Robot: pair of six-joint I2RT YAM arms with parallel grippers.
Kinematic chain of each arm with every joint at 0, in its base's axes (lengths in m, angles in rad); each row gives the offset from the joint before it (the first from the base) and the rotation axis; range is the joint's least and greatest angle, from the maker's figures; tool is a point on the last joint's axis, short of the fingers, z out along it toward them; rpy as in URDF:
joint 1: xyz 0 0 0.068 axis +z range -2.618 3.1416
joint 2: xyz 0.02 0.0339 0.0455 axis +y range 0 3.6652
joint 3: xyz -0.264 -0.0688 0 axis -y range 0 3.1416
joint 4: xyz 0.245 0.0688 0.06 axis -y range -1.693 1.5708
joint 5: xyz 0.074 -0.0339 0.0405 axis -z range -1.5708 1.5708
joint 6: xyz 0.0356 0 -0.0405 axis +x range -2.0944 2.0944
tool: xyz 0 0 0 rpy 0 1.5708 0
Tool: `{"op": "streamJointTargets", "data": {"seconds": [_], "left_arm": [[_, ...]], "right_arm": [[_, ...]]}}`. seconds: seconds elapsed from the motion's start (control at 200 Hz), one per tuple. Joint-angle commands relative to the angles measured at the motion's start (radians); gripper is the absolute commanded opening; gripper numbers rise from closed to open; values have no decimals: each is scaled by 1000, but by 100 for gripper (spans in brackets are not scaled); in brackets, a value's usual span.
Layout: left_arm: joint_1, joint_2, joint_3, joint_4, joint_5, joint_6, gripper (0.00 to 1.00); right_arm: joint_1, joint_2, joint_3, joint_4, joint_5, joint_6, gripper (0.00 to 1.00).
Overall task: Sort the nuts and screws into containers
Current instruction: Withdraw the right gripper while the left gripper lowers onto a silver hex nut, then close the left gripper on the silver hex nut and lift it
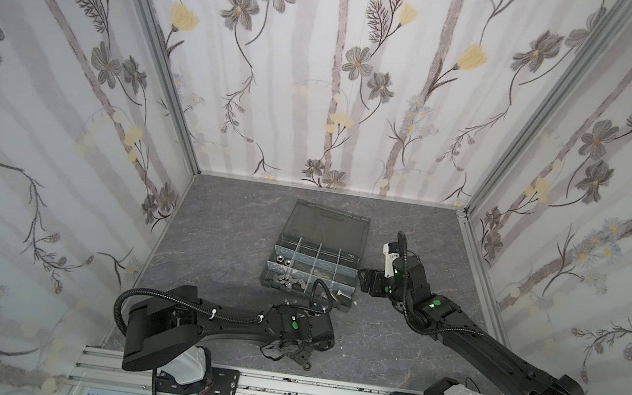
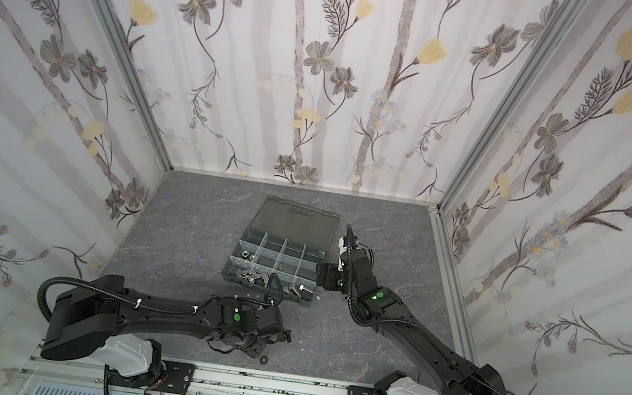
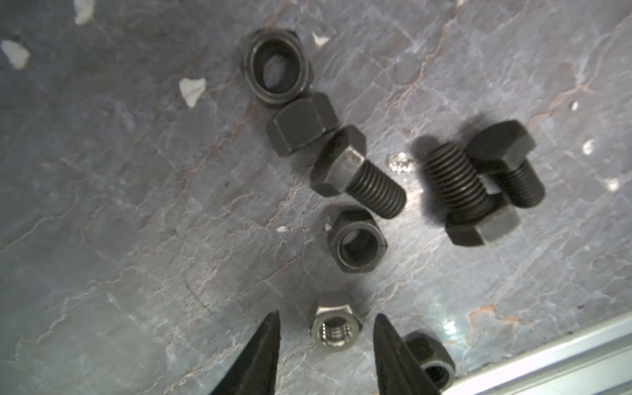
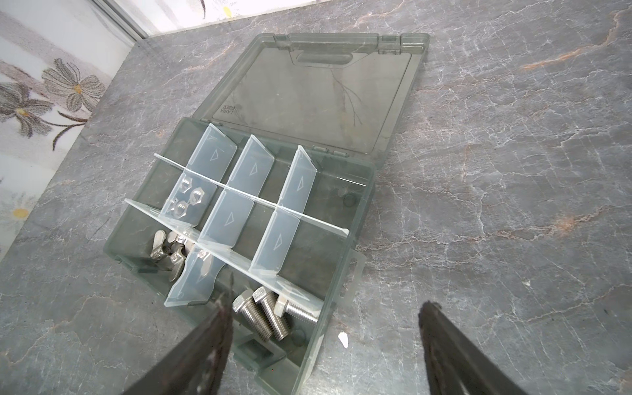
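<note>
Grey marble desk [image 1: 225, 236], dark grey plastic organiser box [image 4: 325, 92] open at centre.
Right tool [image 4: 325, 302] released, empty, just right of box. Left tool [image 3: 325, 314] at near edge, jaws apart astride loose silver hex nut [image 3: 337, 325], not touching; black hex screws [image 3: 362, 178], black nuts [image 3: 357, 241] beside it on desk.

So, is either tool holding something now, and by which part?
Nothing is held. The left tool flanks a silver nut without touching it; the right tool is open, empty.

Left end effector [image 3: 326, 314] parted, right end effector [image 4: 327, 301] wide
</note>
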Motion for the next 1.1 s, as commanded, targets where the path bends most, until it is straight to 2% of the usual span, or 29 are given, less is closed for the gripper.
{"op": "streamJointTargets", "data": {"seconds": [0.0, 0.33, 0.635, 0.949, 1.094], "left_arm": [[0, 6, 7, -4, -15, 7, 43], [0, 32, 6, 12, -15, 15, 37], [0, 40, -3, 24, -14, 21, 25], [0, 18, -5, 34, -26, 14, 24], [33, -29, 1, 33, -31, 36, 24]], "right_arm": [[-1, -5, -4, 40, 4, 11, 85], [-5, -15, -17, 41, 7, 17, 85], [-6, -28, -26, 42, 9, 23, 85], [-8, -28, -24, 41, 6, 26, 85], [-7, -32, -20, 39, 6, 25, 85]]}}
